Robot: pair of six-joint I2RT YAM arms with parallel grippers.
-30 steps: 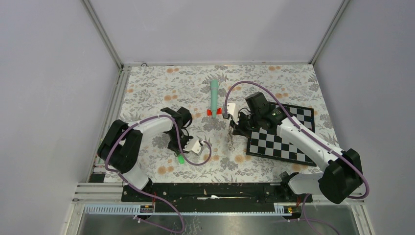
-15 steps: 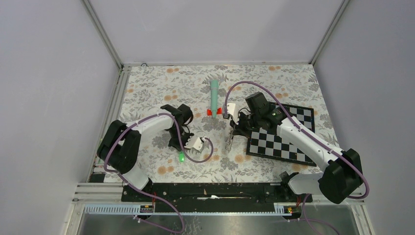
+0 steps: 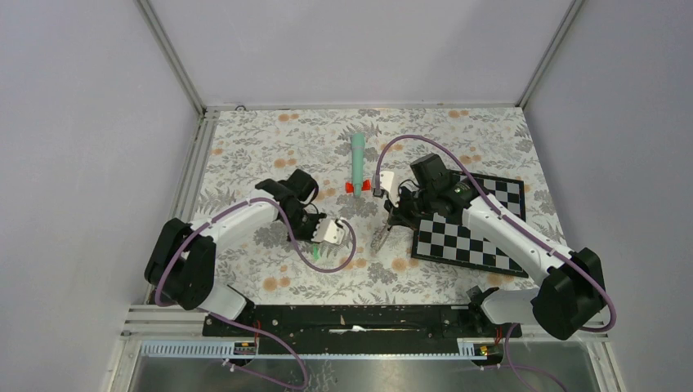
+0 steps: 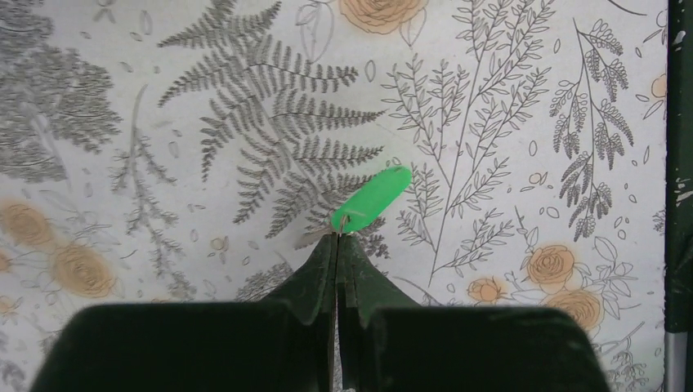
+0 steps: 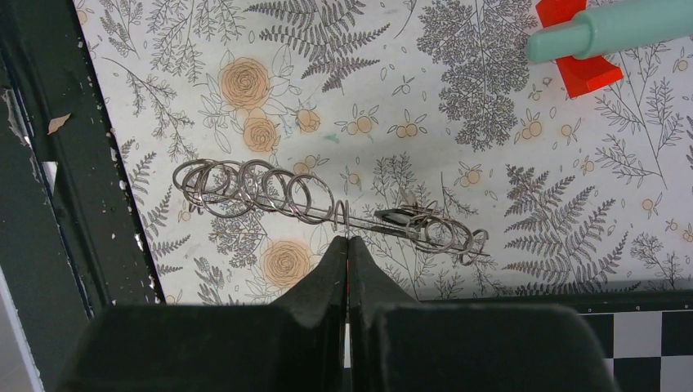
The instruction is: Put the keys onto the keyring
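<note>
The left fingers [image 4: 320,273] are clenched on the silver blade of the green-headed key [image 4: 372,196]. The key's long axis runs away from the fingertips, up and to the right in the left wrist view, with the green head outermost over the flowered bench [image 4: 122,122].

The right fingers [image 5: 331,273] are clenched on the keyring [image 5: 261,192]. The right wrist view shows it as a row of linked wire rings, running left to right and dipping slightly to the right.

The top view reduces the key to a green speck and the keyring to a thin sliver, the two apart. Only this view shows most of the chequered board [image 3: 474,233] beside the right arm and the whole teal stick [image 3: 358,153].
</note>
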